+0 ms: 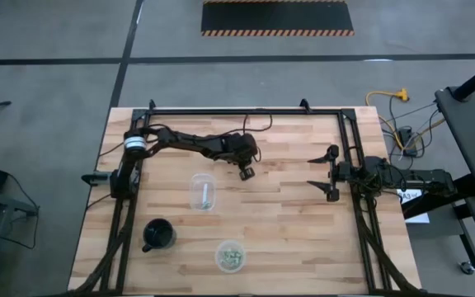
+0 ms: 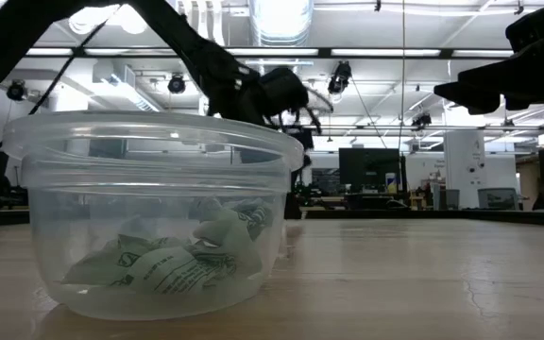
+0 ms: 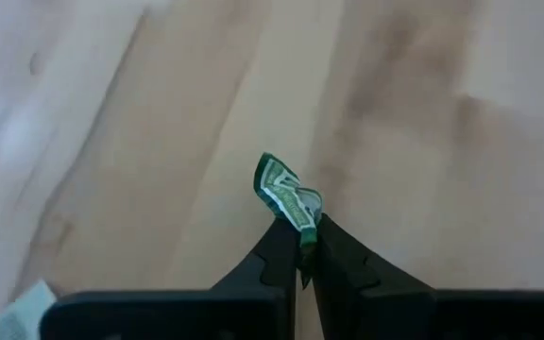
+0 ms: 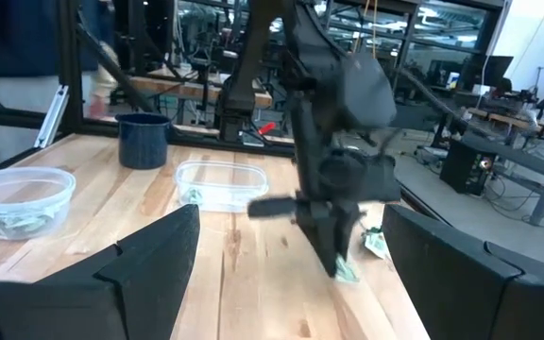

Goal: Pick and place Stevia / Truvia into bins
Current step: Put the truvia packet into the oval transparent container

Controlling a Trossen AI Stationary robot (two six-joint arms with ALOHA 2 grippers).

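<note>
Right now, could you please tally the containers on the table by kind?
Squarish clear plastic container: 1
Round clear plastic container: 1
Black mug with a handle: 1
Total: 3

The desk (image 1: 287,214) is pale blond wood in long planks with darker seams. Both arms are black, and the left gripper (image 3: 302,260) pinches a green packet (image 3: 288,194) patterned with white lines. The round bin (image 2: 149,212) is clear, holding pale green and white packets (image 2: 173,264). The squarish bin (image 1: 203,191) is clear too. The mug (image 1: 158,235) is black from above. A black floor mat (image 1: 277,16) carries orange-and-black hazard stripes.
</note>
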